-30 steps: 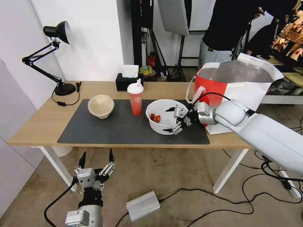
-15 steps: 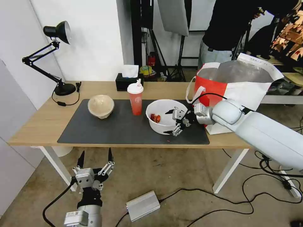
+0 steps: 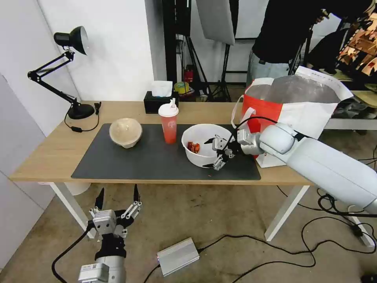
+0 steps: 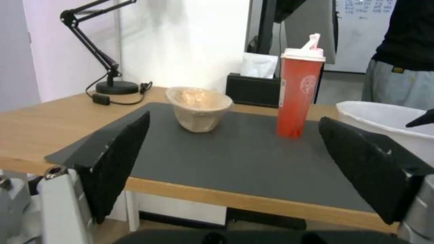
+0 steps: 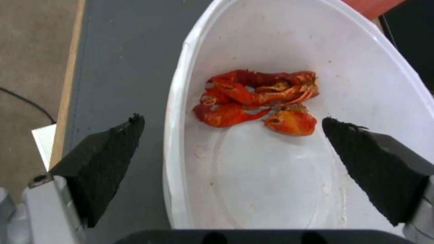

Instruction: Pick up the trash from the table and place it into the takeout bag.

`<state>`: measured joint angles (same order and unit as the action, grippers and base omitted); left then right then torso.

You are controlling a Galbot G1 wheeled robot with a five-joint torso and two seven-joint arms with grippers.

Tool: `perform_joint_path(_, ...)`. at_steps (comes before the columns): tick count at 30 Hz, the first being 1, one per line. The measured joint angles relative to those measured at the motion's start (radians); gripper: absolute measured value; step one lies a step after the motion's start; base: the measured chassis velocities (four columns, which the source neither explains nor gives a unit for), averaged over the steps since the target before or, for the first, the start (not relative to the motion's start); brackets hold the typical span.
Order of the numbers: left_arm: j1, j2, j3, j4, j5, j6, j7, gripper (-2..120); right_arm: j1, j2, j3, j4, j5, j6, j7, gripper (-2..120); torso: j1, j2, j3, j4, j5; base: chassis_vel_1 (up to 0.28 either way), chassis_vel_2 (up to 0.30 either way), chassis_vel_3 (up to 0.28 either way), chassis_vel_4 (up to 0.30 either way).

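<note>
On the table (image 3: 47,157) the dark mat carries the trash: a beige bowl (image 3: 125,133), a red cup with white lid (image 3: 169,125) and a white bowl (image 3: 200,155) with red scraps (image 3: 193,147). My right gripper (image 3: 211,154) is open at the white bowl's right side. In the right wrist view, one finger (image 5: 104,159) is outside the bowl's rim (image 5: 174,112) over the mat and the other is inside, near the red scraps (image 5: 257,98). The takeout bag (image 3: 290,118) stands open at the table's right end. My left gripper (image 3: 116,196) is open in front of the table's front edge.
A black desk lamp (image 3: 66,70) stands at the back left and a black tissue box (image 3: 159,101) behind the cup. A silver box (image 3: 178,256) and cables lie on the floor under the table. A person stands behind the bag.
My right gripper has slid left, closer onto the white bowl's rim, still open. The left arm has risen very slightly.
</note>
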<state>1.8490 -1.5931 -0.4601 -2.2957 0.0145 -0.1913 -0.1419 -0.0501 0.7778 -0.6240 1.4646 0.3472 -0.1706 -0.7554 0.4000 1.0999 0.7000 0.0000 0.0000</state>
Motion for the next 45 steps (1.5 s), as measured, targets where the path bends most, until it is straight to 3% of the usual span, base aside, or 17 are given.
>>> perform_joint_path(24,-0.002,0.000,-0.001,0.008,0.000,-0.005,-0.021,100,-0.001,0.029,-0.017,-0.055,-0.019,0.011,-0.006,98,0.000,0.000,0.000,0.0000,0.0000,0.000,0.000,0.000,0.000)
perform_joint_path(28,-0.002,0.000,-0.003,0.007,0.000,-0.005,-0.023,100,-0.001,0.034,-0.017,-0.062,0.001,0.010,0.001,78,0.000,0.000,0.000,-0.0001,0.0000,0.000,0.000,0.000,0.000)
perform_joint_path(34,-0.001,0.000,-0.001,0.008,0.000,-0.006,-0.023,100,-0.002,0.035,-0.017,-0.062,0.013,0.008,0.010,62,0.000,0.000,0.000,0.0002,0.0000,0.000,0.000,0.000,0.000)
perform_joint_path(37,-0.002,0.000,0.001,0.008,0.001,-0.010,-0.023,100,-0.005,0.031,-0.016,-0.058,0.018,0.008,0.015,46,0.000,0.000,0.000,0.0000,0.0001,0.000,0.000,0.000,0.000)
perform_joint_path(45,-0.001,0.000,0.007,0.011,0.010,-0.022,-0.023,100,-0.003,0.023,-0.016,-0.054,0.028,0.008,0.018,21,0.000,0.000,0.000,0.0000,0.0001,0.000,0.000,0.000,0.000)
